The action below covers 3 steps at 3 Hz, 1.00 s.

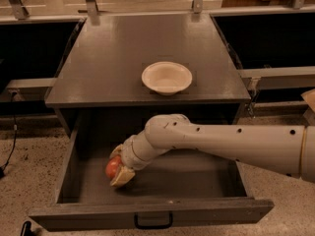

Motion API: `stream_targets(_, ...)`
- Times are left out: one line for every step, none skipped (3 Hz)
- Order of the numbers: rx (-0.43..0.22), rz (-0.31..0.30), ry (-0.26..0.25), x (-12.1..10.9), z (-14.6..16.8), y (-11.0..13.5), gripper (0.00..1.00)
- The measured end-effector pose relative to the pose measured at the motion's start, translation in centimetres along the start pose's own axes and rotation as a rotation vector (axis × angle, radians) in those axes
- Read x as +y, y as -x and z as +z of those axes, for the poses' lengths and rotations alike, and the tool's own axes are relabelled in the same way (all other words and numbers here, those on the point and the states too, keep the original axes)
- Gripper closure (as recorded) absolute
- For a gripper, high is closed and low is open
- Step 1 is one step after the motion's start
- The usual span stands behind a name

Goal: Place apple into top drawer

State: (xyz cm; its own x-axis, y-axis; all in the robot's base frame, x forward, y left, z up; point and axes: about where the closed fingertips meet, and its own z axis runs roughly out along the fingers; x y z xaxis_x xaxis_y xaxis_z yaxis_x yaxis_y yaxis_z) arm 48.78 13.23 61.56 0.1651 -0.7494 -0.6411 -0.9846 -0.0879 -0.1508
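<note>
A test lab is suggested by the grey cabinet (123,48), speckled floor (29,178) and cable (12,146); the apple (112,167) is being released by the gripper (118,170) inside the top drawer (206,211).

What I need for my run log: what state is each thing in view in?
top drawer: pulled open.
apple: inside the drawer, being released.
gripper: down in the drawer, opening around the apple.
white bowl: upright, empty, on the cabinet top.

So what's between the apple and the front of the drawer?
Just the bare floor of the drawer, in the camera view. The tool is releasing the apple inside the drawer, toward its left side.
</note>
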Motion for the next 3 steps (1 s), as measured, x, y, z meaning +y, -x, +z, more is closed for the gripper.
stream_targets(0.000, 0.000, 0.000, 0.0, 0.0, 0.0, 0.00)
stream_targets(-0.007, -0.037, -0.006, 0.2, -1.5, 0.1, 0.00)
stream_targets(-0.030, -0.077, -0.023, 1.2, -4.8, -0.1, 0.00)
